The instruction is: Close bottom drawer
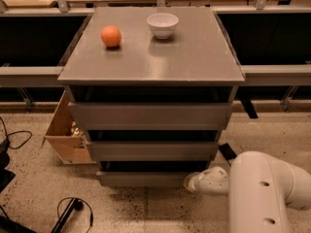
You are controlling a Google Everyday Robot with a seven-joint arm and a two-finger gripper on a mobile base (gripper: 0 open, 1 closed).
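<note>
The grey cabinet (pixel 150 57) has three handle-less drawers. The bottom drawer (pixel 143 179) is the lowest and narrowest grey front, near the floor, with a dark gap above it. My white arm (pixel 262 193) reaches in from the lower right. My gripper (pixel 190 182) is at the right end of the bottom drawer front, low by the floor, and looks to be touching it. The middle drawer front (pixel 151 150) and the top drawer front (pixel 149 115) sit above.
An orange (pixel 111 36) and a white bowl (pixel 163 24) sit on the cabinet top. A cardboard box (pixel 65 135) stands on the floor left of the cabinet. Black cables (pixel 73 212) lie on the speckled floor at lower left. Dark shelving runs behind.
</note>
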